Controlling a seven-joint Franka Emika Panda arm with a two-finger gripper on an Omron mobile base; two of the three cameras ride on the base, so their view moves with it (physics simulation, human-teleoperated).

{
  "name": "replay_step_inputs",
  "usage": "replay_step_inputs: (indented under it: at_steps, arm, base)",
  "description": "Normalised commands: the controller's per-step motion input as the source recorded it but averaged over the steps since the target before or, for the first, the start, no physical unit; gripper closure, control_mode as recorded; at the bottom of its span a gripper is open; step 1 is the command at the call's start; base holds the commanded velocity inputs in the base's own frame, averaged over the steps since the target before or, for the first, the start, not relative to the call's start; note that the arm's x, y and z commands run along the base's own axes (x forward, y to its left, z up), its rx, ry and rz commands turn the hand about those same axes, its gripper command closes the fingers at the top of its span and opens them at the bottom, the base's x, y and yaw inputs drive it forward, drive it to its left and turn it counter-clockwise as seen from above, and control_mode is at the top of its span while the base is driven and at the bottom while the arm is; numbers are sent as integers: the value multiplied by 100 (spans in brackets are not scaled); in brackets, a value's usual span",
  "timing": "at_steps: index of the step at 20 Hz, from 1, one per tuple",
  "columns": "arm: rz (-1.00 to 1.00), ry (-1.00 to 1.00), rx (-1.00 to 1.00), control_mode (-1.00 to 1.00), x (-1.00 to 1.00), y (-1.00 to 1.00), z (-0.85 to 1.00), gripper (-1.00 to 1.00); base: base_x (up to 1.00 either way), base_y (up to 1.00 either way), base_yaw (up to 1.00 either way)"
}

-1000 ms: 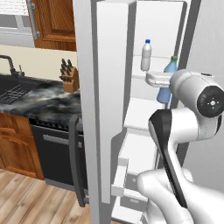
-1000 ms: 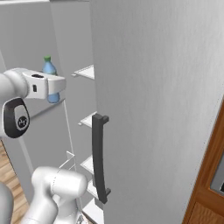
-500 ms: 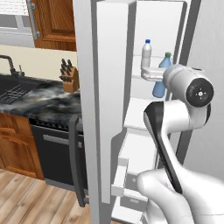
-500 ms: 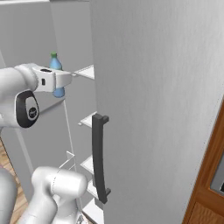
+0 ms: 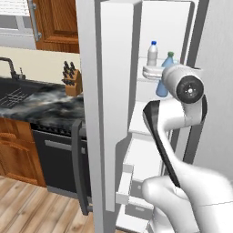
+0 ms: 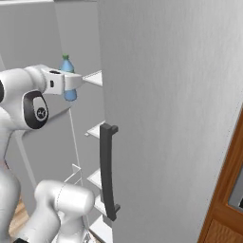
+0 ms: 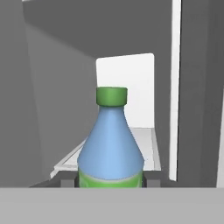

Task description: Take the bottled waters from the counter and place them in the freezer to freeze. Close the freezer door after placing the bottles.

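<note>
While the hand (image 7: 111,183) is closed tight on the translucent blue bottle with the green cap (image 7: 111,144), you are in the placing step for the second bottle. In the hand view the two dark tips press on both sides of the bottle's lower body, and a white shelf lies ahead of it inside the tall light-grey freezer (image 5: 161,27). In the left base view the bottle hangs just beside the upper shelf, where the slim white bottle with the blue cap (image 5: 152,53) already stands upright.

I judge that your next move is to carry the held bottle further over this shelf, lower it until its base rests, and then let go. After this, the tall flat light-grey freezer door (image 5: 109,113), which stands open, must be pushed shut.

The count: two bottles, one on the shelf and one in the hand; one freezer door; none left on the black marble-look counter (image 5: 43,102) that I can see.
</note>
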Motion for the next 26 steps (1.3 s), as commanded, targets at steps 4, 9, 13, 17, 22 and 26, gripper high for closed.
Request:
replay_step_inputs:
  at_steps: [4,9,13,17,22,26]
  arm:
    - [-14,0,0,-100,33,-1,0,100]
    - [-8,0,0,-100,25,-10,0,100]
    - [-1,0,0,-100,14,-17,0,100]
    - [0,-1,0,-100,10,-11,0,100]
    - [0,0,0,-100,13,-6,0,100]
    - [0,-2,-2,-100,15,-1,0,100]
  base:
    - [0,0,0]
    - [0,0,0]
    - [0,0,0]
    - [0,0,0]
    - [0,0,0]
    - [0,0,0]
